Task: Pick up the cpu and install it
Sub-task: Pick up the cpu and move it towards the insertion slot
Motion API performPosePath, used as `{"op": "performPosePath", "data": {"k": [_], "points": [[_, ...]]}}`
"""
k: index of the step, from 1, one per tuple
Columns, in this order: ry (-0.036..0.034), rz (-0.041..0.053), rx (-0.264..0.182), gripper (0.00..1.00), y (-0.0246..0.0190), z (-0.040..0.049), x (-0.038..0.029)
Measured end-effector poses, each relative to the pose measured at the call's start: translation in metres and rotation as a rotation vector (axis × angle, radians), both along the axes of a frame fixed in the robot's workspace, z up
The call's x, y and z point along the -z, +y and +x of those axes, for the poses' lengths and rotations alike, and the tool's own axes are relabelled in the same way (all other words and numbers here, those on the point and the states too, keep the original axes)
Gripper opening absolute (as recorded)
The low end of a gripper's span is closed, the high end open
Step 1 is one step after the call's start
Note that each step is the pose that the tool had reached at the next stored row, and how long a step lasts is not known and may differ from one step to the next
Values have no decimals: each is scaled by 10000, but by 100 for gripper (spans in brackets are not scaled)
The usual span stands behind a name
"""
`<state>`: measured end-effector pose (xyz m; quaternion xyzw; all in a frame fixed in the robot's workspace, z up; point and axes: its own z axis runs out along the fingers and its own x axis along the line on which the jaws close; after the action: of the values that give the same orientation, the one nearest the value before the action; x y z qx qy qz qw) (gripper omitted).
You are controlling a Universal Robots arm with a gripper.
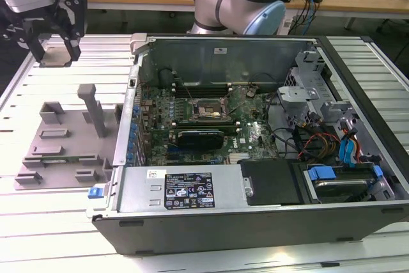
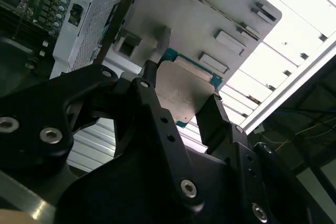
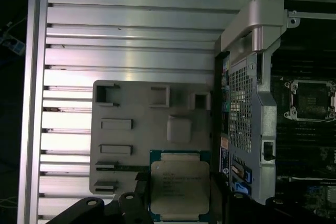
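The small flat square cpu with a pale silvery metal top (image 3: 179, 190) is held by two opposite edges between the black fingers (image 3: 140, 203) of the gripper (image 1: 56, 52), which is closed on it. In the exterior view the gripper is seen raised over the slatted metal table (image 1: 38, 222), beyond the large grey plastic tray with upright posts (image 1: 64, 151). The pick-up is judged done and the carry in hand. The square socket (image 1: 208, 112) on the green motherboard (image 1: 252, 139) inside the open computer case (image 1: 255, 222) is seen bare. Installation is judged to call for the chip being kept level and squared to that socket.
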<state>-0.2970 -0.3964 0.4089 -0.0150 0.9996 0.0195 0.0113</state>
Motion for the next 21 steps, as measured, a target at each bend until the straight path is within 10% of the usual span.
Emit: {"op": "performPosePath", "data": {"k": [5, 21], "points": [[-1, 1, -1, 55, 0, 103, 0], [0, 0, -1, 55, -2, 830, 0]]}}
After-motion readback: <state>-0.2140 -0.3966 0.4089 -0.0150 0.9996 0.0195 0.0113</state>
